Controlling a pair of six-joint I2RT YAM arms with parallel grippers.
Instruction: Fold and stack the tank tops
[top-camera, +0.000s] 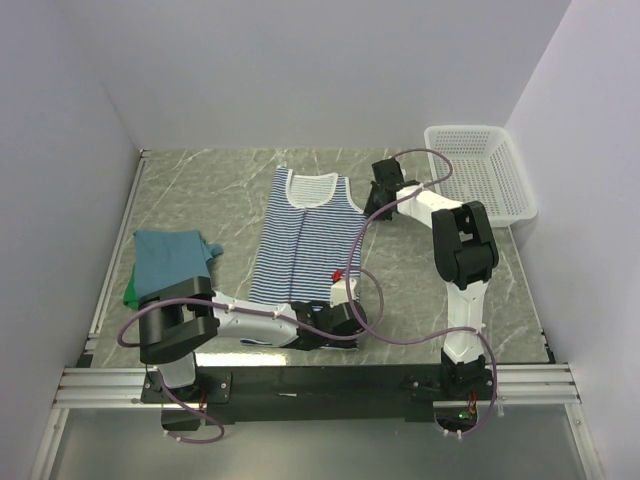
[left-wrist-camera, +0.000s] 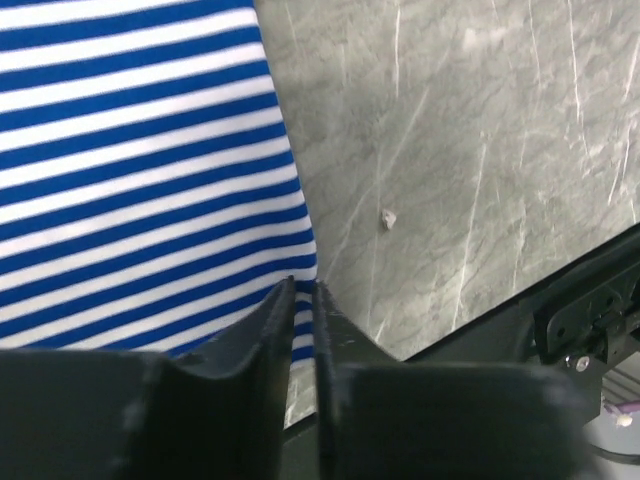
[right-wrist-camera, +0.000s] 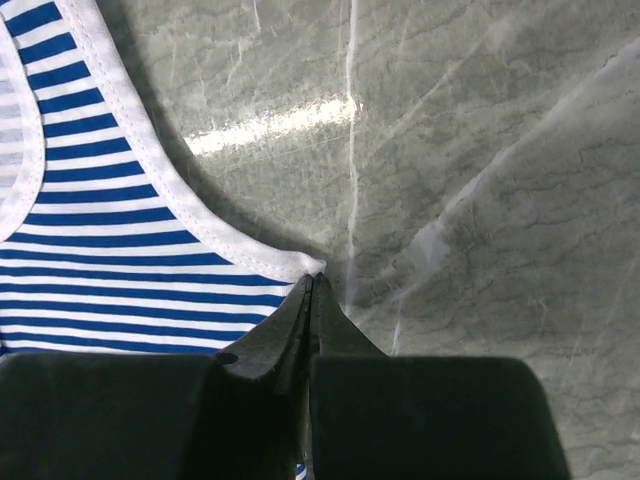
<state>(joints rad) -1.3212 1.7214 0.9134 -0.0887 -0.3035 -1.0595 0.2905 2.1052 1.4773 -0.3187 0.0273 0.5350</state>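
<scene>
The navy-and-white striped tank top (top-camera: 300, 240) lies spread flat in the middle of the table, neck at the far end. My left gripper (left-wrist-camera: 303, 290) sits at its near right hem corner (left-wrist-camera: 308, 268), its jaws pinched to a narrow slit with striped fabric between them. My right gripper (right-wrist-camera: 312, 280) is shut on the white-trimmed corner (right-wrist-camera: 305, 265) below the right armhole. In the top view the left gripper (top-camera: 345, 292) and the right gripper (top-camera: 368, 203) both stand along the top's right edge. A folded teal-blue top (top-camera: 172, 255) rests on a green one (top-camera: 130, 290) at the left.
A white mesh basket (top-camera: 480, 175) stands at the far right of the marble table (top-camera: 430, 270). White walls close in the left, back and right sides. Purple cables loop over both arms. The metal base rail (top-camera: 320, 380) runs along the near edge.
</scene>
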